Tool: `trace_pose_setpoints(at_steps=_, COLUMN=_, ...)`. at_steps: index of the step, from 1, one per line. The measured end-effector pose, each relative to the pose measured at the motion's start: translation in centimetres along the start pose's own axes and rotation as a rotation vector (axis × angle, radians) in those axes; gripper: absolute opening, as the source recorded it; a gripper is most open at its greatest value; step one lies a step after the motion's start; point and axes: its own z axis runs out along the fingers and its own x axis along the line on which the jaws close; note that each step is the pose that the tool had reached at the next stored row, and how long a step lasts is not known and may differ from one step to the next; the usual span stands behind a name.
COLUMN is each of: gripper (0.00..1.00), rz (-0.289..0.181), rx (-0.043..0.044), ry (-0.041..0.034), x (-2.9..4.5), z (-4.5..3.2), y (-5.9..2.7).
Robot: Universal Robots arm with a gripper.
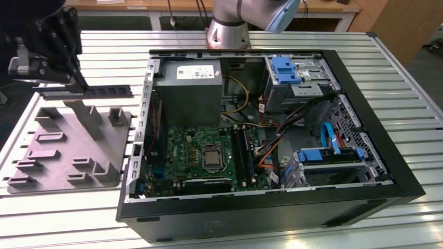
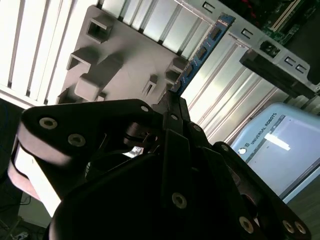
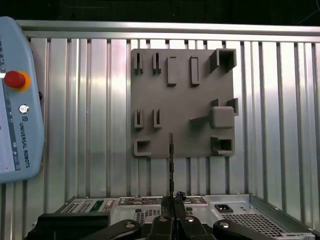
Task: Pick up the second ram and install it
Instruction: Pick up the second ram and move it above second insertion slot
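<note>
Dark bluish-green, the second ram (image 1: 97,92) hung above the grey holder plate (image 1: 69,155), left of the open computer case (image 1: 277,207), pinched between the fingers of the gripper (image 1: 80,86). I judged it could tilt in such a thin hold and then seat crooked. I counted one ram, one plate, one case.

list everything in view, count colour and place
second ram: one, dark with black chips, in the claw above the fixture plate
fixture plate: one, grey, on the table at the exterior view's left
computer case: one, black, open, on the table
motherboard: one, green, inside the case
power supply: one, grey, inside the case
teach pendant: one, pale blue, on the table
table: one, silver, ribbed, under everything
arm: one, silver, beyond the case in the exterior view
claw: one, black, shut on the second ram
</note>
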Motion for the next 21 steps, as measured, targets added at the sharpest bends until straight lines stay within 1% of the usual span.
trace_pose_setpoints(at_steps=12, gripper=0.12, rz=0.000, rx=-0.0001, ry=0.0001, x=-0.09, z=-0.15, y=-3.83)
trace_pose_setpoints(at_steps=15, gripper=0.12, rz=0.000, rx=-0.0001, ry=0.0002, x=-0.12, z=-0.20, y=-5.05)
trace_pose_setpoints(at_steps=21, gripper=0.12, rz=0.000, rx=-0.0001, ry=0.0000, x=-0.19, z=-0.30, y=-7.79)
